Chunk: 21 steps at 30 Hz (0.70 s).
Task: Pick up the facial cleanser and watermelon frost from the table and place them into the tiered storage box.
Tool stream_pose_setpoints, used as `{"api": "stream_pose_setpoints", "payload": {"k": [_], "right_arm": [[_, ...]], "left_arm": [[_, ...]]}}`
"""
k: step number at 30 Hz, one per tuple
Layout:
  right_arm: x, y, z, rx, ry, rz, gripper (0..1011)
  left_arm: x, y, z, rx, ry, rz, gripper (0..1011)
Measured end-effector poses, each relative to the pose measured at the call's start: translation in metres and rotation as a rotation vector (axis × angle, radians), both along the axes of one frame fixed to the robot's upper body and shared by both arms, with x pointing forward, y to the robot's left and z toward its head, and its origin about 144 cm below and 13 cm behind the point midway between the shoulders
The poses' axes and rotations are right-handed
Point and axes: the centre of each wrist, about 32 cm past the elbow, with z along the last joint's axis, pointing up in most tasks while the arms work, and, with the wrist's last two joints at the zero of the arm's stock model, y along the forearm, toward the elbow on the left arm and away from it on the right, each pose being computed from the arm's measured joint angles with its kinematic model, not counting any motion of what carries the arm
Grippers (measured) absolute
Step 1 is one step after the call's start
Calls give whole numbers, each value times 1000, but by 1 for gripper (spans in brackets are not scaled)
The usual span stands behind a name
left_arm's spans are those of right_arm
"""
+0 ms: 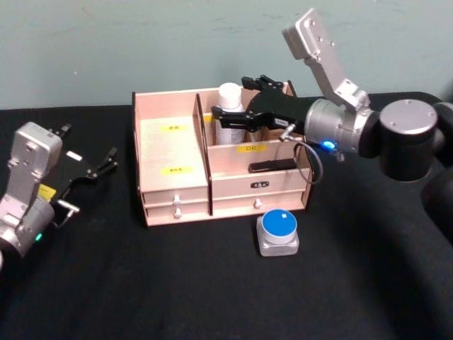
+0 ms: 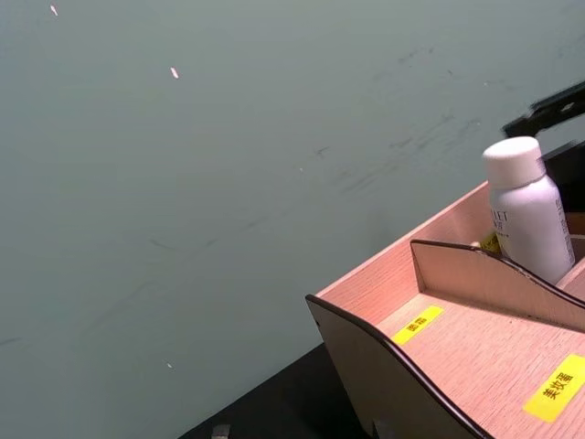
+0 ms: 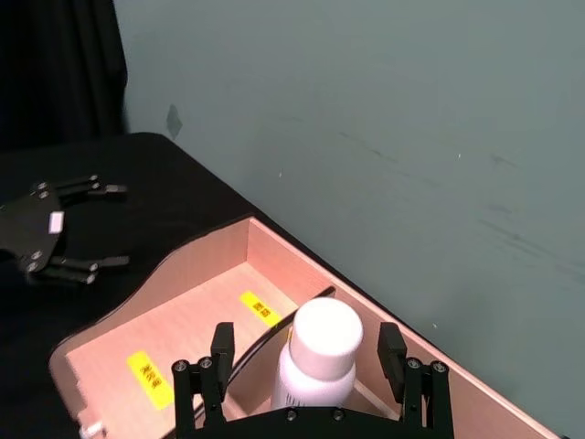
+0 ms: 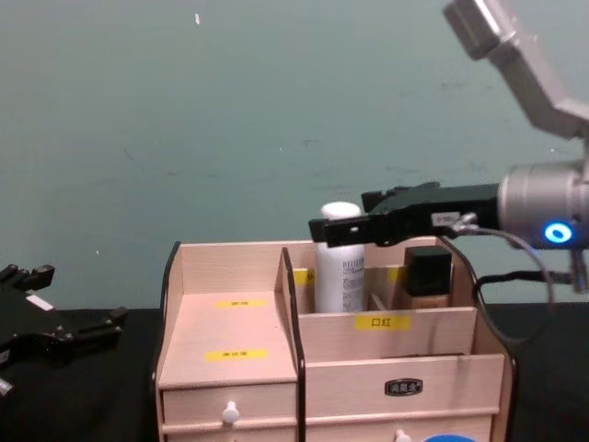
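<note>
One of the two items is judged to be done. The cleanser [image 4: 340, 276], a white bottle with a white cap, stands upright in the back compartment of the box [image 1: 166, 106], just right of the tall middle divider. The watermelon frost [image 1: 277, 227], taken to be the small grey jar with a blue lid, is not yet placed. It sits on the bench [image 1: 212, 283] just in front of the box's right drawers.

The right end effector [image 3: 306, 343] is held level over the back of the box, reaching in from the right. Its fingers are spread, one on each side of the bottle's cap. In the right wrist view a gap is seen on both sides, so the bottle is not gripped and is judged to be released or nearly so. The watermelon frost lies well forward of and below this end effector, on the near side of the box.

The left end effector [image 3: 119, 227] is held still above the bench left of the box, fingers apart and holding nothing.
</note>
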Motion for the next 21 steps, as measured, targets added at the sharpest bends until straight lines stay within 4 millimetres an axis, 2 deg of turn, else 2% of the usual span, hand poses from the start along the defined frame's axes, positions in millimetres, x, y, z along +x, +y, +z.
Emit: {"api": "stream_pose_setpoints", "payload": {"k": [7,11,21], "right_arm": [[-25,-14,17,-33,-2,-6,1000],[-47,-24,24,-51,17,-15,1000],[-101,-37,18,-77,93,-38,1000]], "left_arm": [[0,0,0,0,0,0,1010],[0,0,0,0,0,0,1010],[0,0,0,0,0,0,1010]]}}
